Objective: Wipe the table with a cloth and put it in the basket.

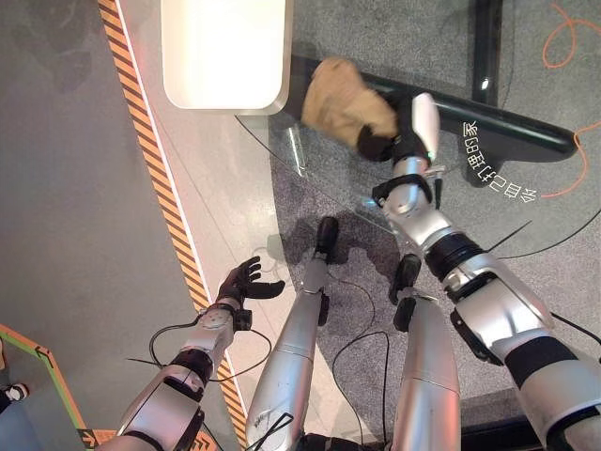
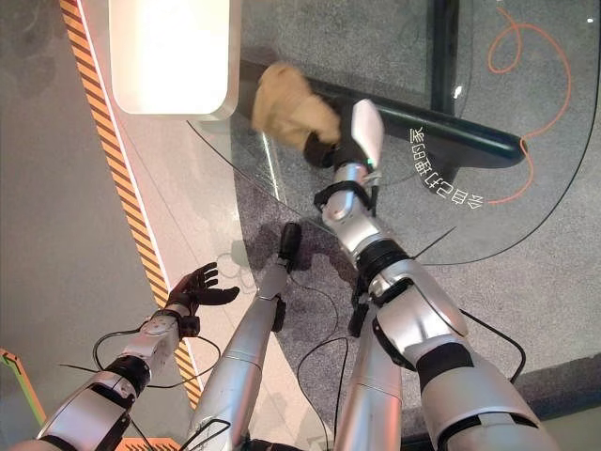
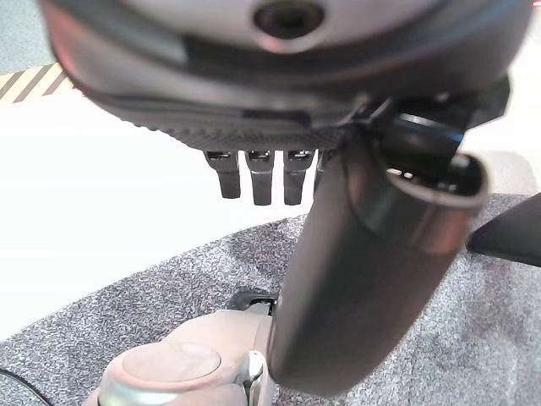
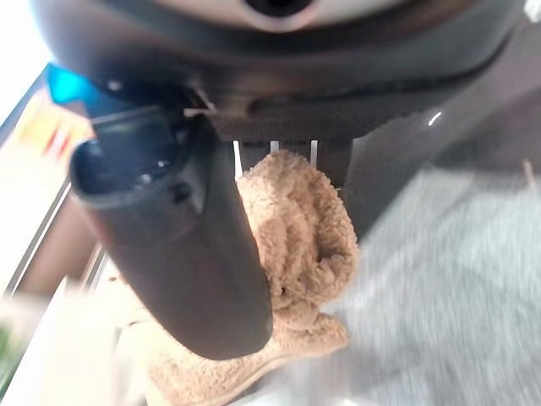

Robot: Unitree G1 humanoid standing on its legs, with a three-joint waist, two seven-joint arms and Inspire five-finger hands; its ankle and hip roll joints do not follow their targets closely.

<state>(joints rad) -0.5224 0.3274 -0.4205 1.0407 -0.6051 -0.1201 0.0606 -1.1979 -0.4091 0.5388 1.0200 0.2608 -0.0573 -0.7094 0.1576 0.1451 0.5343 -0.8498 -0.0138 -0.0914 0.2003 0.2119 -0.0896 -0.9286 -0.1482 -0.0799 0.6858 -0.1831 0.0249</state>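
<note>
A tan fluffy cloth [image 1: 343, 103] moves bunched in my right hand over the round glass table [image 2: 244, 141], close to the corner of a white rounded basket [image 1: 225, 56]. My right hand [image 1: 399, 136] reaches over the glass, shut on the cloth's near end. The right wrist view shows the cloth [image 4: 296, 228] pinched between the thumb and the fingers. My left hand [image 1: 242, 282] hangs low at the left, off the table, with its fingers [image 3: 258, 178] straight and nothing in it.
A dark table base [image 1: 507, 122] runs under the glass. Orange-and-black striped tape [image 1: 160, 178] crosses the floor at the left. An orange line is printed on the glass at the far right.
</note>
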